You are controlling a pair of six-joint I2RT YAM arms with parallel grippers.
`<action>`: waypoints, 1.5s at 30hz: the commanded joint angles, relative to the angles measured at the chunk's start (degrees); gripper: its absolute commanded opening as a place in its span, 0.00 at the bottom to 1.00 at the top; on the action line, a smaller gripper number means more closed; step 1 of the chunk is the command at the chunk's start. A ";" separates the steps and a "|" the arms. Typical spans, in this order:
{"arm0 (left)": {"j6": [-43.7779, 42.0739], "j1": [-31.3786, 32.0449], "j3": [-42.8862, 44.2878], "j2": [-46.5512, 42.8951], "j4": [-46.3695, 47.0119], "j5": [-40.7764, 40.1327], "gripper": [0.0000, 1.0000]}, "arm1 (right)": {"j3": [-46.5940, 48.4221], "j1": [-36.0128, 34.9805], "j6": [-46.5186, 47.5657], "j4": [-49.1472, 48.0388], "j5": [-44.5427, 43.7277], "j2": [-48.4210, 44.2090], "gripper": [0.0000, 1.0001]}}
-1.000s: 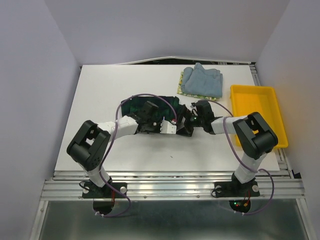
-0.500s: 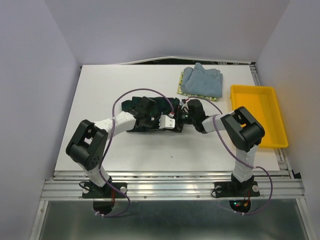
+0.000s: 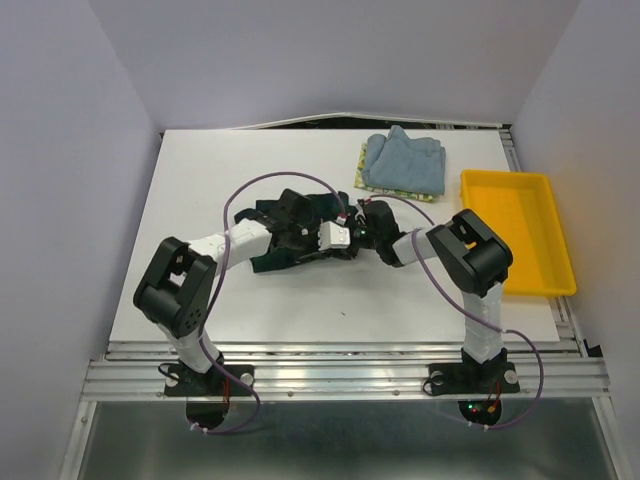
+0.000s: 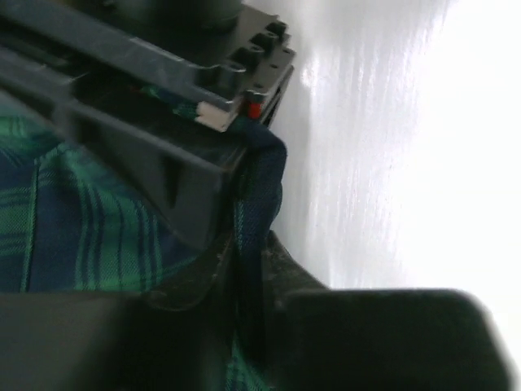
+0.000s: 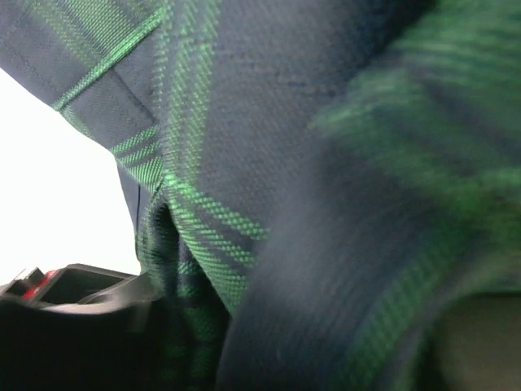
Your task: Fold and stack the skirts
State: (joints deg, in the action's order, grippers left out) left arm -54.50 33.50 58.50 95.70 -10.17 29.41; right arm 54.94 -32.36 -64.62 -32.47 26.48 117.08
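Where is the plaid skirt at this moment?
In the top view, the plaid skirt lies bunched near the middle of the table, below and left of the blue skirt and well left of the yellow tray.

R end effector (image 3: 361,224) shifted inward | plaid skirt (image 3: 272,256) bunched tighter | R elbow (image 3: 470,254) swung inward

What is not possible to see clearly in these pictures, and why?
Top view: arms cover much of the plaid skirt; folds unclear.
Right wrist view: blurred cloth fills the frame; right gripper's grip unclear.
Left wrist view: dark, too close; left gripper's hold unclear.
Top view: blue-grey skirt hides most of the lemon skirt.
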 commanded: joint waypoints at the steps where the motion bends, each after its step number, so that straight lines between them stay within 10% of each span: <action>1: 13.66 -2.54 4.07 -4.55 0.26 3.88 0.32 | 0.09 -0.86 2.22 3.82 -4.86 1.14 0.34; 7: 39.53 -19.76 0.58 -16.23 -0.81 7.06 0.62 | -2.29 -0.25 1.69 4.08 -5.47 -1.67 0.09; 16: 63.79 -36.72 -5.93 -13.99 -6.96 6.88 0.73 | -0.54 2.21 -1.03 7.42 -4.16 -3.00 0.01; 27: 73.57 -40.09 -19.21 -9.31 7.97 12.60 0.88 | 1.14 2.21 0.37 9.18 -3.72 -0.80 0.01; 39: 83.50 -34.47 -27.21 -6.85 22.13 12.60 0.87 | 0.96 2.21 0.99 9.70 -3.63 -0.18 0.01; 45: 86.67 -31.57 -27.30 -3.33 24.06 9.00 0.55 | 2.27 2.21 4.93 11.02 -4.42 -0.36 0.01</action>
State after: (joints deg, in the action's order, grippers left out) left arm 30.65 0.03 32.75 90.04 14.46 43.05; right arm 54.83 -30.39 -63.72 -25.63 24.18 115.44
